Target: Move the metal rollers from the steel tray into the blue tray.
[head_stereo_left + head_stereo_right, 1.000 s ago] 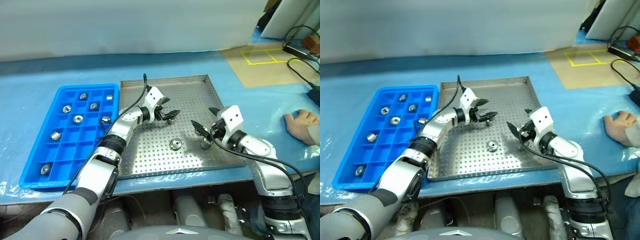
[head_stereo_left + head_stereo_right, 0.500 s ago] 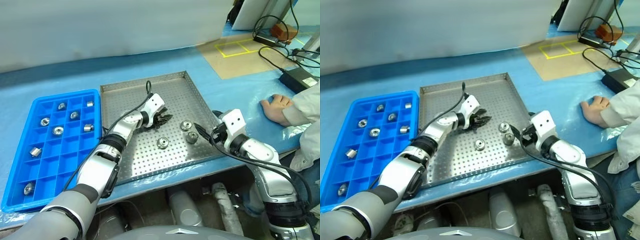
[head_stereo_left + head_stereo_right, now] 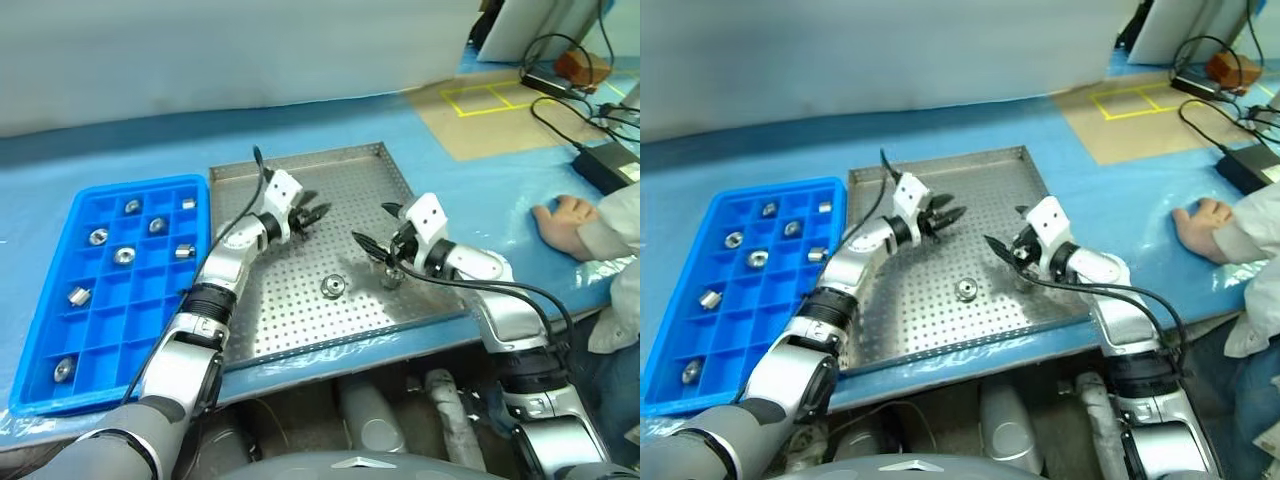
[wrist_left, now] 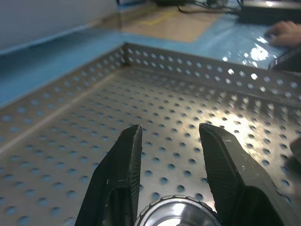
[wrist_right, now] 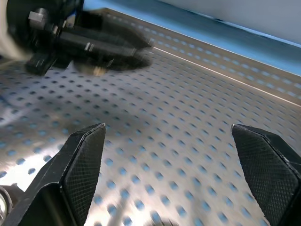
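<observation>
Sitting far left on the blue table cover (image 3: 400, 110), the blue tray (image 3: 40, 340) has eight rollers spread over its compartments, e.g. one (image 3: 124, 256) mid-tray, one (image 3: 63, 369) near the front corner. Steel tray (image 3: 330, 165) lies just beside it. Left gripper (image 3: 308, 214) is above the steel tray's back half, fingers (image 4: 120, 176) narrowed around a roller (image 4: 181, 214) seated between them. Loose roller (image 3: 333, 286) lies mid-tray. Right gripper (image 3: 378, 227) has its jaws spread wide, holding nothing, with another roller (image 3: 391, 277) just beside it. A person's hand (image 3: 565, 222) rests on the cover far right.
</observation>
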Robot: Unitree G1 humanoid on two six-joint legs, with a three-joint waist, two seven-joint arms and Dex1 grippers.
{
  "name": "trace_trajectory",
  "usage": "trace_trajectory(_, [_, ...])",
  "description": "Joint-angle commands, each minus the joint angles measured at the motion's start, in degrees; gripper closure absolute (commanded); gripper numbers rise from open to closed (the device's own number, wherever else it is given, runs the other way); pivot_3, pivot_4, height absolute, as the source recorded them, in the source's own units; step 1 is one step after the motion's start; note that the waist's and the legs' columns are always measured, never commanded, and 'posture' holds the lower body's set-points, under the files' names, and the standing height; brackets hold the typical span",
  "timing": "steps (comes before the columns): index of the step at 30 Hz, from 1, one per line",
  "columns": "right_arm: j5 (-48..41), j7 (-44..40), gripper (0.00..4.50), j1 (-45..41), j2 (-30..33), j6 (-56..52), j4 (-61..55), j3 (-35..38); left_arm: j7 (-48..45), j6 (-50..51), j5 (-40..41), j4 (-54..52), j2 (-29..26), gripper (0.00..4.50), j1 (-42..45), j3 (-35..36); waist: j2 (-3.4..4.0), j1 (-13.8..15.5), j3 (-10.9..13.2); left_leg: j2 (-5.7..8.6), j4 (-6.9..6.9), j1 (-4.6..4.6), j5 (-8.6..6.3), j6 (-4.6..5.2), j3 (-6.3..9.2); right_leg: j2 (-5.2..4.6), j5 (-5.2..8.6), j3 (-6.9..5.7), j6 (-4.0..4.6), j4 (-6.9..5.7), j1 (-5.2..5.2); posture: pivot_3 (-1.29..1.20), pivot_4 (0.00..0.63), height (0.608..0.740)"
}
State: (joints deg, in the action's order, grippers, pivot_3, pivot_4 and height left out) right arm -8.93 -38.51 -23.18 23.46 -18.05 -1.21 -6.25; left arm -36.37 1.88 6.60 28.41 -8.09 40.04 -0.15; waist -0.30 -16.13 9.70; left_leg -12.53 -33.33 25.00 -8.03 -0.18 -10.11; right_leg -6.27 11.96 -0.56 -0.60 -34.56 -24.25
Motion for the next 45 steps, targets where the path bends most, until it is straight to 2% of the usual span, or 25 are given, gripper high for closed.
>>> trace_trajectory(1, [0.1, -4.0, 0.00, -5.9, -1.8, 4.9, 6.4, -2.3, 7.3, 2.1, 2.5, -12.1, -1.3, 2.91, -4.1, 5.5, 0.02, 1.4, 0.0, -0.02, -0.01, 0.01, 0.00, 0.00, 0.00, 0.00, 0.00, 0.00, 0.01, -0.05, 0.00, -0.26, 0.150, 0.740])
trace_trajectory(4, [0.6, -7.1, 0.00, -10.1, -4.0, 8.3, 13.0, -4.5, 14.0, 4.3, 2.4, -20.9, -1.8, 2.91, -8.7, 8.9, 0.02, 4.4, 0.0, -0.19, -0.02, 0.00, 0.03, 0.01, 0.03, 0.01, 0.01, -0.08, 0.03, -0.10, 0.00, -0.17, 0.150, 0.740])
trace_trajectory(9, [2.4, -11.4, 0.00, -14.9, -7.8, 13.7, 22.1, -7.9, 22.3, 8.0, -0.5, -32.2, -2.8, 2.91, -17.2, 10.7, 0.06, 11.7, 0.0, -0.35, 0.04, 0.00, 0.10, -0.08, 0.05, 0.07, 0.12, -0.20, 0.21, -0.19, -0.01, -0.01, 0.150, 0.740])
trace_trajectory(13, [2.9, -14.0, 0.00, -17.8, -11.1, 16.7, 27.5, -9.1, 25.4, 11.9, -0.3, -39.8, -2.8, 2.91, -23.3, 10.8, 0.09, 17.7, 0.0, -0.31, 0.11, 0.07, 0.14, -0.20, 0.01, 0.04, 0.17, -0.23, 0.31, -0.18, -0.04, 0.07, 0.150, 0.740])
trace_trajectory(16, [3.7, -15.4, 0.00, -19.5, -12.6, 19.1, 31.2, -9.7, 26.8, 14.3, -0.5, -43.7, -2.8, 2.91, -26.6, 10.3, 0.08, 20.2, 0.0, -0.25, 0.11, 0.06, 0.03, -0.38, -0.04, -0.03, 0.18, -0.23, 0.32, -0.17, -0.01, 0.12, 0.150, 0.740])
trace_trajectory(21, [4.3, -17.6, 0.00, -22.6, -15.4, 22.1, 36.5, -10.0, 28.6, 16.9, -0.3, -48.9, -2.2, 2.91, -32.8, 10.0, 0.08, 21.7, 0.0, -0.31, 0.25, -0.09, 0.16, -0.64, 0.01, 0.00, 0.18, -0.20, 0.31, -0.28, -0.01, 0.17, 0.150, 0.740])
trace_trajectory(26, [4.7, -18.4, 0.00, -23.7, -15.9, 23.9, 39.1, -9.6, 30.6, 18.9, 0.5, -50.4, -1.0, 2.91, -34.6, 10.4, 0.08, 22.0, 0.0, -0.50, 0.74, -0.14, 0.46, -1.12, 0.16, 0.12, 0.18, -0.18, 0.30, -0.31, -0.05, 0.19, 0.150, 0.740])
trace_trajectory(33, [5.1, -18.7, 0.00, -23.6, -15.8, 24.8, 39.8, -9.2, 35.5, 21.4, -0.5, -50.7, 1.8, 2.91, -36.3, 10.7, 0.09, 22.0, 0.0, -0.49, 0.87, -0.13, 0.51, -1.18, 0.17, 0.16, 0.18, -0.18, 0.30, -0.22, -0.09, 0.17, 0.150, 0.740])
trace_trajectory(35, [5.0, -18.6, 0.00, -23.4, -15.6, 24.5, 39.2, -8.9, 37.1, 22.2, -0.5, -50.1, 2.7, 2.19, -36.2, 11.2, 0.09, 22.0, 0.0, -0.49, 0.87, -0.13, 0.52, -1.18, 0.17, 0.15, 0.18, -0.18, 0.30, -0.21, -0.09, 0.16, 0.150, 0.740])
trace_trajectory(37, [5.0, -18.4, 0.00, -23.1, -15.2, 24.2, 38.7, -8.7, 38.2, 22.9, 0.1, -49.4, 3.4, 1.71, -35.9, 11.8, 0.09, 21.9, 0.0, -0.49, 0.87, -0.14, 0.52, -1.18, 0.17, 0.15, 0.18, -0.18, 0.30, -0.22, -0.09, 0.15, 0.150, 0.740])
trace_trajectory(42, [4.5, -17.4, 0.00, -21.9, -14.2, 23.0, 36.4, -7.8, 37.1, 21.9, 1.2, -46.5, 2.7, 0.03, -32.4, 12.0, 0.09, 21.8, 0.0, -0.49, 0.87, -0.14, 0.52, -1.19, 0.17, 0.15, 0.18, -0.17, 0.30, -0.25, -0.08, 0.07, 0.150, 0.740])
trace_trajectory(45, [4.6, -15.9, 0.00, -20.6, -13.1, 22.0, 34.0, -6.8, 32.9, 19.3, 2.9, -42.6, 0.9, 0.03, -28.0, 11.1, 0.09, 21.7, 0.0, -0.48, 0.83, -0.12, 0.54, -1.19, 0.17, 0.15, 0.17, -0.17, 0.29, -0.26, -0.09, -0.01, 0.150, 0.740])
